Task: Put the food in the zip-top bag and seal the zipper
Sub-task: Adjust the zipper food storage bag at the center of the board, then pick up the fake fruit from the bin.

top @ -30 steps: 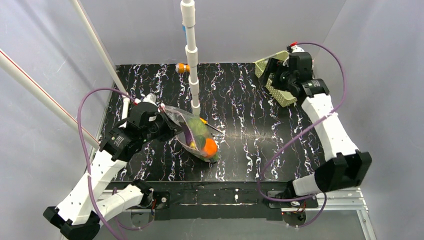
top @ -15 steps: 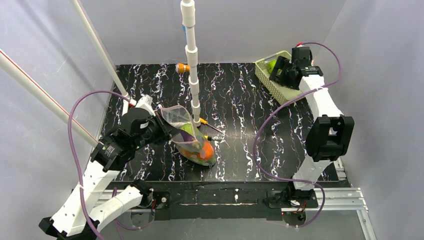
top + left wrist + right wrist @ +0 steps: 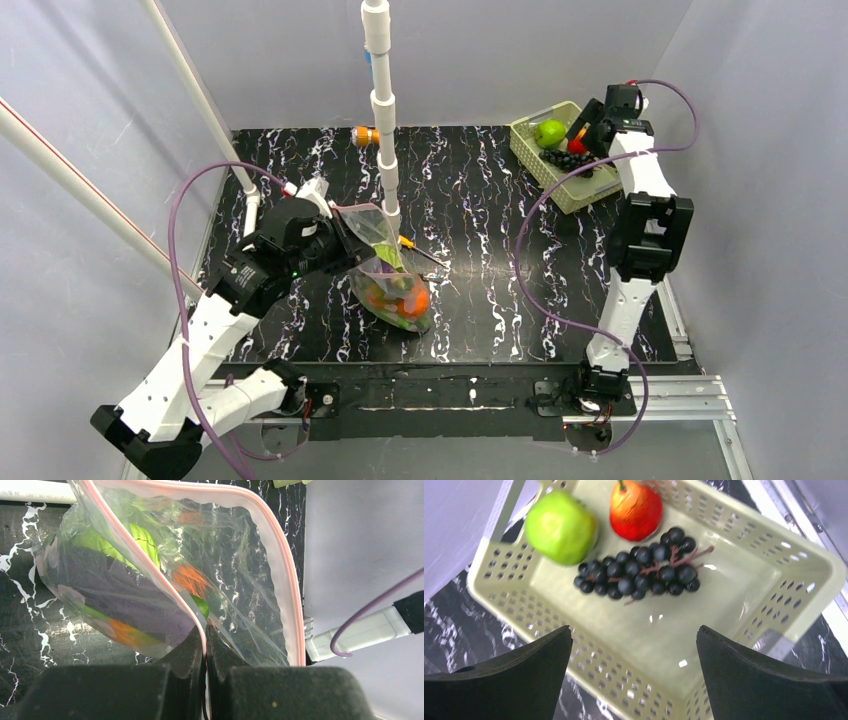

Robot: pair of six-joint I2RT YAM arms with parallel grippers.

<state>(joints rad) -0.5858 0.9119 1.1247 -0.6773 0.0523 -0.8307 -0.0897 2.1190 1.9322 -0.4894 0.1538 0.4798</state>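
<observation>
The zip-top bag point(image 3: 392, 285), clear with a pink zipper strip point(image 3: 287, 575), hangs from my left gripper point(image 3: 343, 232) with its bottom on the table. The mouth gapes open. My left gripper point(image 3: 205, 630) is shut on the near side of the zipper strip. Inside the bag are an orange piece point(image 3: 415, 300), green leafy pieces point(image 3: 137, 537) and a purple eggplant point(image 3: 135, 612). My right gripper point(image 3: 588, 128) is open and empty above the pale green basket point(image 3: 573, 195). In the right wrist view the gripper point(image 3: 634, 630) hovers over a green round fruit point(image 3: 561, 527), a small red fruit point(image 3: 635, 510) and dark grapes point(image 3: 644, 570).
A yellow-handled screwdriver point(image 3: 420, 251) lies just right of the bag. A white pipe post point(image 3: 385, 150) stands behind the bag. A small orange object point(image 3: 366, 136) lies at the table's back edge. The basket point(image 3: 824, 565) sits in the far right corner by the wall.
My left gripper has barely moved and still holds up the bag's mouth. My right arm has moved down and to the right, uncovering the fruit in the basket.
</observation>
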